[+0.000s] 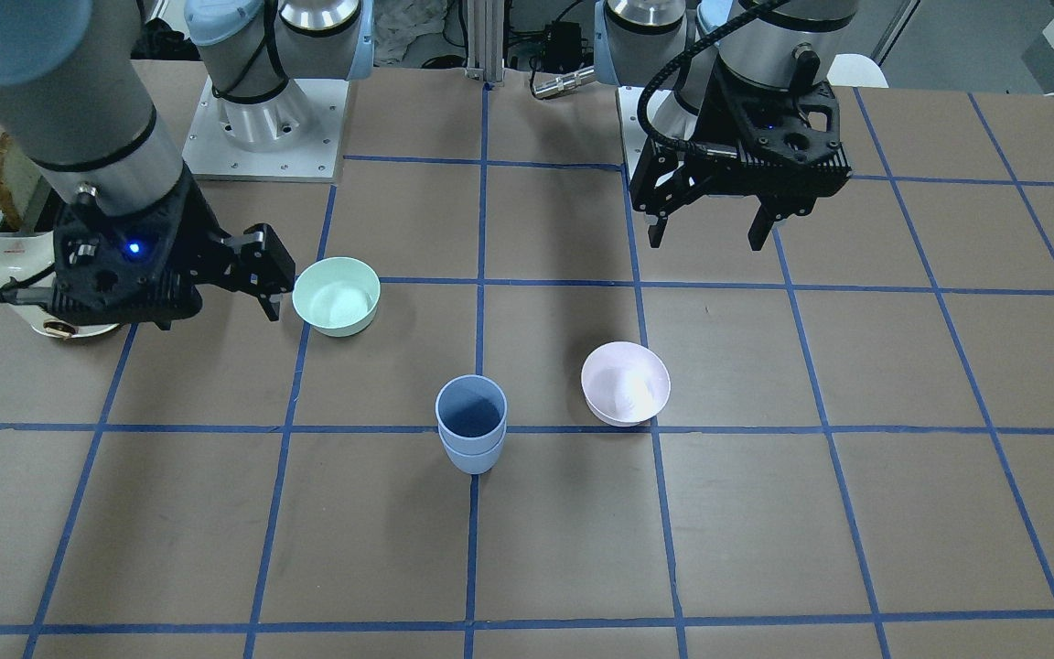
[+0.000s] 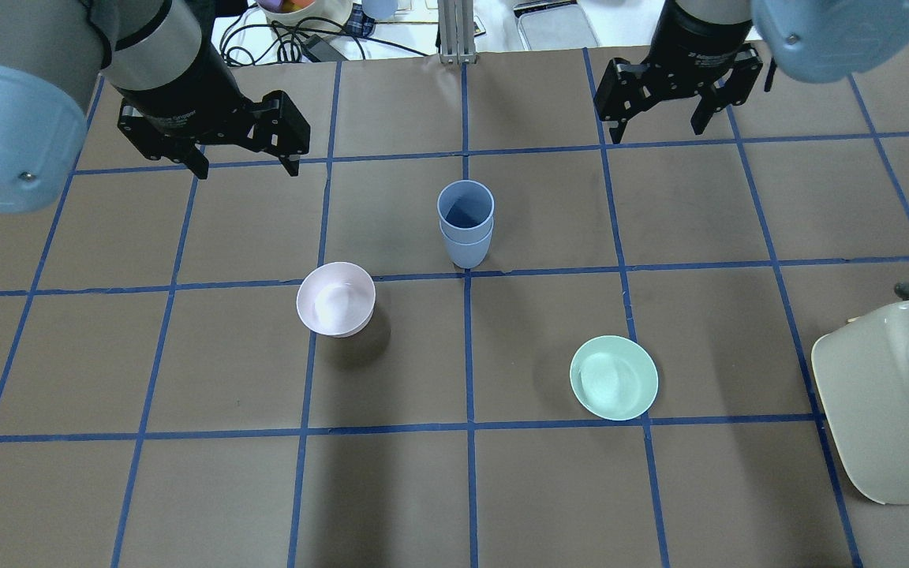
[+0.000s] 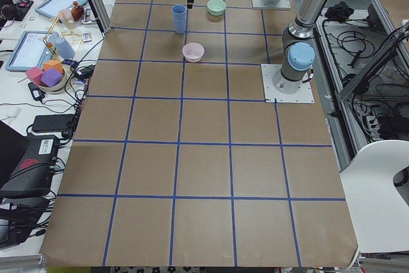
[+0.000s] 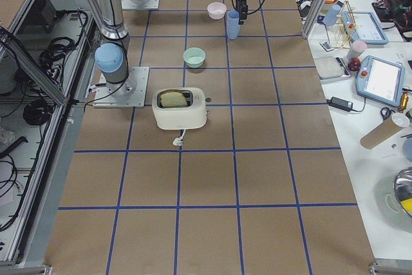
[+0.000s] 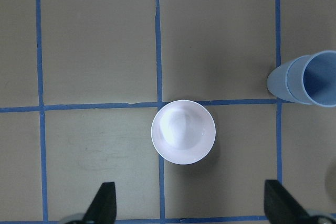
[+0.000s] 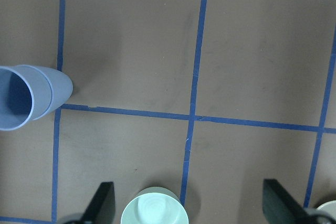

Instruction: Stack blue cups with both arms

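Observation:
The two blue cups (image 1: 471,430) stand nested one inside the other, upright, on a blue tape line near the table's middle; the stack also shows in the overhead view (image 2: 465,225). My left gripper (image 2: 248,167) is open and empty, raised over the table beyond the pink bowl (image 2: 335,299). Its wrist view shows the pink bowl (image 5: 183,131) below and the cup stack (image 5: 307,80) at the right edge. My right gripper (image 2: 657,131) is open and empty, raised to the stack's far right. Its wrist view shows the cup stack (image 6: 29,97) at the left edge.
A mint green bowl (image 2: 614,377) sits on the right half, also in the right wrist view (image 6: 155,209). A cream toaster (image 2: 888,410) holding a slice of bread stands at the table's right edge. Clutter lies beyond the far edge.

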Motion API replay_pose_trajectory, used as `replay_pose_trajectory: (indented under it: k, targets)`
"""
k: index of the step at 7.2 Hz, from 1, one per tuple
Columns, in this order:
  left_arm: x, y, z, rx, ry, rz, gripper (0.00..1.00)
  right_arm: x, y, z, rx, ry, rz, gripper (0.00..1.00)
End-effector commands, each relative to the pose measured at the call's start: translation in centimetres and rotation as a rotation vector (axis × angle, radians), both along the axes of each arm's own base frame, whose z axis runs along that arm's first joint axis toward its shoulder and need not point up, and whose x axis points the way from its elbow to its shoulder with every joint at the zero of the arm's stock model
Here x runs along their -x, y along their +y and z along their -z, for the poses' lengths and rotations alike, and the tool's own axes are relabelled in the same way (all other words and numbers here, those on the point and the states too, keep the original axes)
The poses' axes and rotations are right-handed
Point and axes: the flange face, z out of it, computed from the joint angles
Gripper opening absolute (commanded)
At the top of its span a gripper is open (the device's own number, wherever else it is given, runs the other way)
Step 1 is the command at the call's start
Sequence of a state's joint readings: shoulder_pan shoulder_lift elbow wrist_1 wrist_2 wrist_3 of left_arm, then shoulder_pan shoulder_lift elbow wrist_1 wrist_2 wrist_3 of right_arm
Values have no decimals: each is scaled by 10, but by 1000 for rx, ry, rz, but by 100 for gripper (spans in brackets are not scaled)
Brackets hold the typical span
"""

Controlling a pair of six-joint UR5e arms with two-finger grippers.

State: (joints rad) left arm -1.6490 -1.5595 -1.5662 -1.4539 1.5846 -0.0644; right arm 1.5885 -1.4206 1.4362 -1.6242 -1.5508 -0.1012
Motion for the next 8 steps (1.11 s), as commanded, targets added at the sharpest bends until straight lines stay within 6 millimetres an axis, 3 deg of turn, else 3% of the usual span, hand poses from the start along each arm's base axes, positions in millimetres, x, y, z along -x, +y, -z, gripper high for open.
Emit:
replay_pose_trajectory:
  k: [1, 8]
  targets:
    - [0, 0, 0, -1, 0, 0, 100, 4, 12, -21, 23, -3, -32, 100]
    - [-1, 0, 0, 0, 2, -1, 100, 3, 18, -12, 10, -5, -19, 100]
